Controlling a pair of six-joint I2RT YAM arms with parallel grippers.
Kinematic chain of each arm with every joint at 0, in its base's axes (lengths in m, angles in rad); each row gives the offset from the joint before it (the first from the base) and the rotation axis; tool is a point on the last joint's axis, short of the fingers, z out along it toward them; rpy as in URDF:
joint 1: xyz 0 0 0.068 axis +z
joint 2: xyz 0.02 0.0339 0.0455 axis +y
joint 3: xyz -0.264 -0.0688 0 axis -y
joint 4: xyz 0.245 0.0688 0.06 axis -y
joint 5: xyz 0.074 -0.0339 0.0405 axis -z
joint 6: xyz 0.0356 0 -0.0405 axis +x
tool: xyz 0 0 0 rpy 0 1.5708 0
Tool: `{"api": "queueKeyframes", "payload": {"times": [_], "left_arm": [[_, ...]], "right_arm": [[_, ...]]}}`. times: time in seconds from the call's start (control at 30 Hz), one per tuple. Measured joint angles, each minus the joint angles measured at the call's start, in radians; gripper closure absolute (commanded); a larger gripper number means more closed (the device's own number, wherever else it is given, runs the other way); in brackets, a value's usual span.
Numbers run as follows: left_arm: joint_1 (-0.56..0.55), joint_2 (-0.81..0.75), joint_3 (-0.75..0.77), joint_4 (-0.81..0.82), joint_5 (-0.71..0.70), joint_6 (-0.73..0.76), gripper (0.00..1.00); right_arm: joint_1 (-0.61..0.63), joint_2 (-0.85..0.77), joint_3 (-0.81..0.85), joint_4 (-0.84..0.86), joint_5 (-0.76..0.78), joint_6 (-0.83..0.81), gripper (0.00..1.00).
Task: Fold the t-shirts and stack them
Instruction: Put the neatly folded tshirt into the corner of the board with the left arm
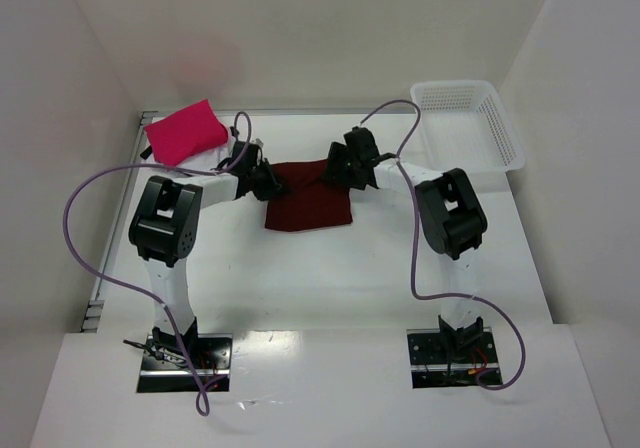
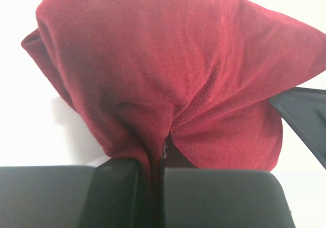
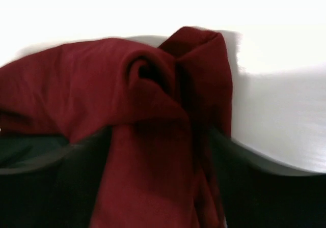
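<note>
The dark maroon t-shirt [image 1: 310,204] lies folded in the middle of the table, held by my left gripper at its left far corner. My left gripper [image 1: 268,180] is shut on its left far corner; the cloth [image 2: 168,85] bunches between the pads [image 2: 214,197]. My right gripper [image 1: 335,168] is opening at the right far corner, with maroon cloth [image 3: 153,116] filling the gap between its fingers [image 3: 244,187]. The bright pink-red t-shirt [image 1: 186,131] lies folded at the far left. The white t-shirt lies partly under the pink-red one.
A white mesh basket [image 1: 465,123] stands at the far right corner. White walls close in the table on three sides. Purple cables [image 1: 80,208] loop beside both arms.
</note>
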Motion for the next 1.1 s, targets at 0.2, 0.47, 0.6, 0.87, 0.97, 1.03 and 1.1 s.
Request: {"api": "queueKeyframes", "payload": {"times": [0.2, 0.47, 0.6, 0.87, 0.97, 1.03, 1.1], "left_arm": [[0.007, 0.018, 0.133, -0.185, -0.028, 0.119, 1.0], [0.073, 0.089, 0.481, -0.43, -0.12, 0.314, 1.0], [0.136, 0.093, 0.581, -0.486, -0.129, 0.354, 1.0], [0.253, 0.143, 0.781, -0.53, -0.141, 0.383, 1.0], [0.279, 0.188, 0.879, -0.552, -0.134, 0.389, 1.0], [0.296, 0.224, 0.955, -0.574, -0.123, 0.39, 1.0], [0.314, 0.248, 1.014, -0.589, -0.108, 0.386, 1.0]], "right_arm": [[-0.036, -0.136, -0.039, -0.079, -0.012, -0.039, 0.0], [-0.06, -0.474, -0.15, -0.102, 0.004, -0.071, 0.0], [-0.065, -0.581, -0.27, -0.103, -0.005, -0.059, 0.0], [-0.065, -0.621, -0.352, -0.136, -0.029, -0.048, 0.0], [-0.065, -0.651, -0.366, -0.144, -0.045, -0.047, 0.0], [-0.065, -0.687, -0.388, -0.153, -0.048, -0.046, 0.0], [-0.065, -0.723, -0.411, -0.156, -0.053, -0.045, 0.0]]}}
